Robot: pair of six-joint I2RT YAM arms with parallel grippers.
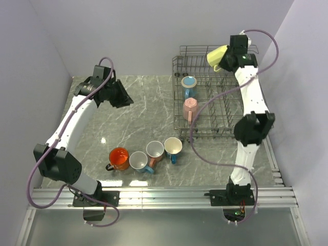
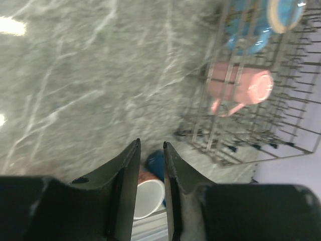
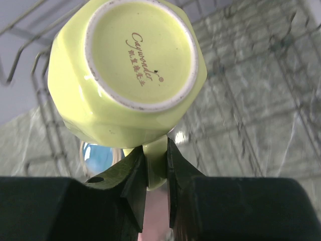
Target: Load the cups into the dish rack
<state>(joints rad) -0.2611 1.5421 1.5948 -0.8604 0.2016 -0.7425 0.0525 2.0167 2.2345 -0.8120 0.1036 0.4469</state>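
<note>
Dish rack (image 1: 218,123) at far right of table (image 1: 143,102), two mugs (image 1: 189,86) (image 1: 190,108) inside it, third mug (image 1: 217,55) above its far end, four mugs (image 1: 119,159) (image 1: 138,161) (image 1: 155,150) (image 1: 172,146) in a row before it.

Dish rack (image 1: 215,124): grey wire basket with upright tines. Inside it, a light blue mug (image 1: 189,84) and, nearer, a pink mug (image 1: 190,108), both base-up. Yellow-green mug (image 1: 217,55): gripped by its handle above the rack's far side, tilted. Orange mug (image 1: 119,158), blue-handled mug (image 1: 138,161), salmon mug (image 1: 155,150), dark blue mug (image 1: 172,146): upright, clustered before the rack

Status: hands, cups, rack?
Right hand shut on yellow-green cup by handle, over dish rack. Left hand empty, slightly open. Two cups racked, four on table.
</note>
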